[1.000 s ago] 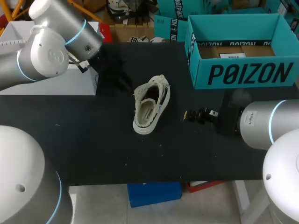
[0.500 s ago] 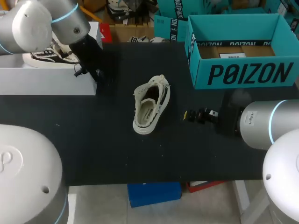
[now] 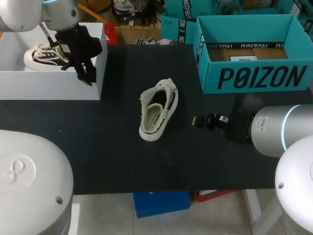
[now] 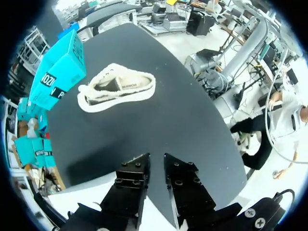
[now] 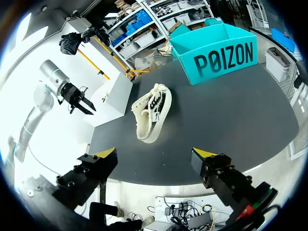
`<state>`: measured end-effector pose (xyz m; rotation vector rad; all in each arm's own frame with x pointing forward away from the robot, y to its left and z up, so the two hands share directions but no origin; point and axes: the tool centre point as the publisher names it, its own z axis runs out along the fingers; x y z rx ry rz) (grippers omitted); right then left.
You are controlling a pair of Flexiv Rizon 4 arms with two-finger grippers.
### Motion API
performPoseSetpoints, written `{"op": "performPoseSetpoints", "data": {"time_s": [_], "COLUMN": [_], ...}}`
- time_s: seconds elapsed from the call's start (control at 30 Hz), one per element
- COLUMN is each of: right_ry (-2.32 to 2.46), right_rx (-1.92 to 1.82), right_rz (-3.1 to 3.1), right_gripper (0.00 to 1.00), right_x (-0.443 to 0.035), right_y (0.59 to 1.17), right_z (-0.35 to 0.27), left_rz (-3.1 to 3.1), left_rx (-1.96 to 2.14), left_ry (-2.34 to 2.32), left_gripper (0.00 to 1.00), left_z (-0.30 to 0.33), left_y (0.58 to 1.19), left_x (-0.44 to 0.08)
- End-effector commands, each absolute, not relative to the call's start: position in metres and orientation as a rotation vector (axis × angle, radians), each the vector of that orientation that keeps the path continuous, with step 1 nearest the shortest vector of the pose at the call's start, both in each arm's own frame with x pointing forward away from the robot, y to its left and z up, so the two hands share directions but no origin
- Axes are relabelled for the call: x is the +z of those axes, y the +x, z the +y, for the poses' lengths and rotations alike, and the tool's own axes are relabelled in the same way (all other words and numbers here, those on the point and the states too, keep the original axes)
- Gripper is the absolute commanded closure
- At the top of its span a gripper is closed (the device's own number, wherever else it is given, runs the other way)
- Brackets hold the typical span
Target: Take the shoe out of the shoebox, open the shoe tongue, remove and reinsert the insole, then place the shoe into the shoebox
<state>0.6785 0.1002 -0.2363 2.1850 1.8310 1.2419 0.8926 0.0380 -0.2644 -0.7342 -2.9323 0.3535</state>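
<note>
Two arms framed your black counter [image 3: 122,161]: the left arm [image 3: 29,12] came in over the far left corner, and the right arm [image 3: 279,129] lay along the right side. Next in size, the teal shoebox [image 3: 254,78] stood open-topped at the far right corner, its cardboard floor showing. A white box [image 3: 49,88] sat at the far left, with a second shoe [image 3: 41,56] resting inside it.

Your shoe [image 3: 157,110], a cream low-top with a dark side stripe, lay on the counter near its middle, opening upward. It was outside the shoebox and apart from it. Nothing touched it.

Your left fingers [image 4: 156,156] were drawn almost together, with only a slim gap between them, and they gripped nothing. They hung over the white box's corner nearest the counter, just beside the second shoe. From their wrist view the shoe lay far ahead across the dark surface, well apart from them.

Your right fingers [image 5: 154,154] were spread wide and held nothing, well above the counter. The shoe lay ahead of them, near but clear of both yellow tips and not between them. From above, they sat just to the right of the shoe, with a strip of bare counter in between and the shoebox beyond them.
</note>
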Motion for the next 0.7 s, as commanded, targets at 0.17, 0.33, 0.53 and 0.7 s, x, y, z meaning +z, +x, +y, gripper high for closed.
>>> {"op": "performPoseSetpoints", "data": {"time_s": [0.17, 0.33, 0.53, 0.7], "right_ry": [2.183, 2.183, 2.183, 2.183], "right_rx": [1.251, 1.251, 1.251, 1.251], "right_rz": [1.814, 1.814, 1.814, 1.814], "right_gripper": [0.0, 0.0, 0.0, 0.0], "right_x": [-0.2405, -0.2405, -0.2405, -0.2405], "right_y": [0.6774, 0.6774, 0.6774, 0.6774], "right_z": [0.104, 0.104, 0.104, 0.104], "left_rz": [-2.978, -3.046, -3.046, -3.046], "left_rx": [0.342, 0.386, 0.386, 0.386], "left_ry": [-0.632, -0.633, -0.633, -0.633], "left_gripper": [0.0, 0.0, 0.0, 0.0], "left_z": [0.0569, 0.0551, 0.0551, 0.0551], "left_y": [0.8873, 0.885, 0.885, 0.885], "left_x": [-0.2578, -0.2534, -0.2534, -0.2534]}}
